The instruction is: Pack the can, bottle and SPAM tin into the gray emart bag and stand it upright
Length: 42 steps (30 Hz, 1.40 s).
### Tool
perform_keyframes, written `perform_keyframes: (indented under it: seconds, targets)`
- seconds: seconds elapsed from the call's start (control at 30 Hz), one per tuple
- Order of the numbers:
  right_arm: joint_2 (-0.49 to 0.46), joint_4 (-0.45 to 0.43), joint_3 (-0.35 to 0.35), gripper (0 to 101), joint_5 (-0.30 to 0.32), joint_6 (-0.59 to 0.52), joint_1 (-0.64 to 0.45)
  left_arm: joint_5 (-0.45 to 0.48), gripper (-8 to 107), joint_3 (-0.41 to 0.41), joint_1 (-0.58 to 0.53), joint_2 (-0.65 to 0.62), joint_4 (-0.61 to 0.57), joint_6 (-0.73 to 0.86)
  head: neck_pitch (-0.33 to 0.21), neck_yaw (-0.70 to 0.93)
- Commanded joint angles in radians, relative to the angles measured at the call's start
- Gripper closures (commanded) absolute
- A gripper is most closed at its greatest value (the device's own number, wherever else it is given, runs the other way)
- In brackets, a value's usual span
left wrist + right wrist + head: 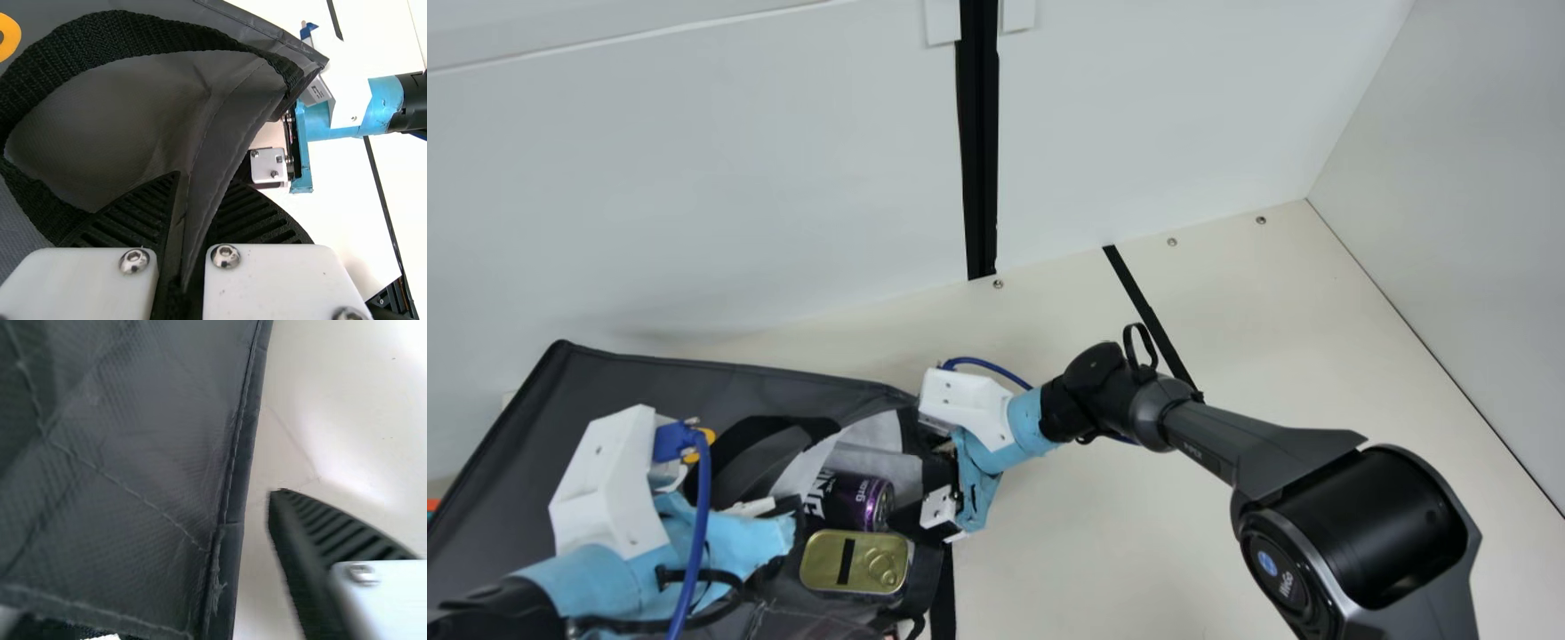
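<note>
In the main view the gray bag (649, 382) lies on the table at the left. The purple can (858, 500) and gold-lidded SPAM tin (855, 562) lie side by side at its mouth. My left gripper (783, 526) is beside them; in the left wrist view the left gripper (190, 233) is shut on a fold of the gray bag (120, 120) near a black strap. My right gripper (932, 484) is at the bag's right side. The right wrist view has the right gripper (203, 520) open, one finger clear of the bag's edge (230, 540), the other hidden by fabric.
Cream table (1138, 533) extends to the right of the bag, under my right arm. A white wall (694, 196) stands behind, with a black vertical strip (980, 160). A black strap handle (738, 436) loops near my left gripper.
</note>
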Motion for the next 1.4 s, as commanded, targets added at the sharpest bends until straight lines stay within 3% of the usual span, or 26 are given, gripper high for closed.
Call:
perform_keyframes:
  seconds: [0.0,0.23,0.73,1.17,1.37]
  targets:
    - [-0.004,0.003,0.005,58,0.003,0.002,-0.003,0.0,107,0.0,0.0,0.0,0.0,0.0,-0.023,-0.001]
    - [-0.02,0.011,0.03,101,0.017,0.01,-0.017,0.0,107,0.0,0.0,0.0,0.0,0.0,-0.023,-0.001]
    - [-0.087,0.08,0.114,101,0.113,0.081,-0.078,0.0,107,0.0,0.0,0.0,0.0,0.0,-0.023,-0.001]
    - [-0.184,0.067,0.17,101,0.213,0.115,-0.154,0.005,107,0.016,0.004,-0.02,-0.002,0.003,-0.023,-0.001]
    - [-0.241,0.043,0.197,101,0.266,0.137,-0.194,0.024,107,-0.02,0.025,-0.008,0.004,0.043,-0.023,-0.001]
